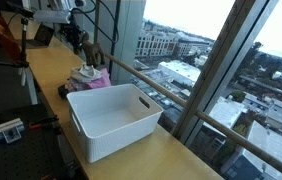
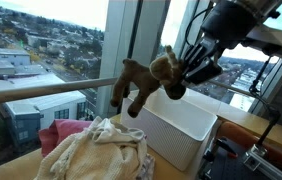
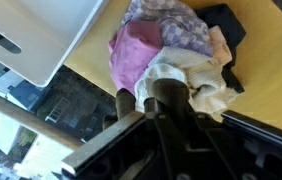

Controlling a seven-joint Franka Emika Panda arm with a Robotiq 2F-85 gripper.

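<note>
Above the heap of clothes (image 2: 96,150) at the window end of the wooden surface (image 1: 51,80), my jaws are clenched on a brown plush animal (image 2: 141,85), which hangs clear in the air, touching nothing below. Grip sits at one end of the toy, by what looks like the head; body and legs droop away toward the glass and the handrail (image 2: 41,92). Judgement: light, soft and floppy, no stiffness to speak of. The stuffing will give under the pads, so a pinch on a limb or an ear could slip or let the toy swing. A bite across the thick of the body or head is the safer hold, and it would take a firm squeeze without harm. Fur looks matte, not slick. Arm pose: reaching in from high on the room side, forearm sloping down, wrist tipped so the jaws point down and toward the window. Wrist view looks straight down past my fingers onto pink, checked and cream cloth, with a dark garment (image 3: 226,25) beside it. White bin (image 1: 111,120) stands just beside the heap along the surface, open top, seemingly nothing inside.
</note>
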